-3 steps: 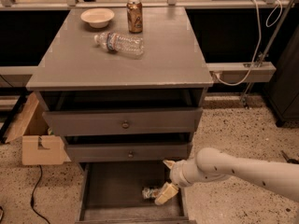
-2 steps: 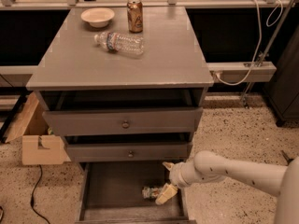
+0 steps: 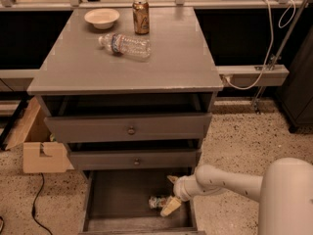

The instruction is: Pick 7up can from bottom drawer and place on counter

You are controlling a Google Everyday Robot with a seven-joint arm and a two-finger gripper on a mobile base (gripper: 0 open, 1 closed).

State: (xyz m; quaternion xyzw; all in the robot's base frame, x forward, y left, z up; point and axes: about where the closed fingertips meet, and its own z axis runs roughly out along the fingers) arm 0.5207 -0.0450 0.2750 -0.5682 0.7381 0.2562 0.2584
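The 7up can (image 3: 156, 201) lies on its side on the dark floor of the open bottom drawer (image 3: 117, 204), near its right side. My gripper (image 3: 169, 194) reaches into the drawer from the right, just right of the can. It is open: one pale finger is up near the drawer above, and the other finger (image 3: 169, 207) is low, beside the can's right end. I cannot tell if that finger touches the can. The counter (image 3: 161, 62) is the grey top of the cabinet above.
On the counter are a white bowl (image 3: 101, 17), a brown-gold can (image 3: 141, 16) and a clear plastic bottle (image 3: 124, 45) lying on its side. The two knobbed drawers above stand slightly open. A cardboard box (image 3: 41, 155) sits on the floor at the left.
The gripper has come down towards the can in the bottom drawer. The arm's near part has come further into view at the lower right. The can has not moved.
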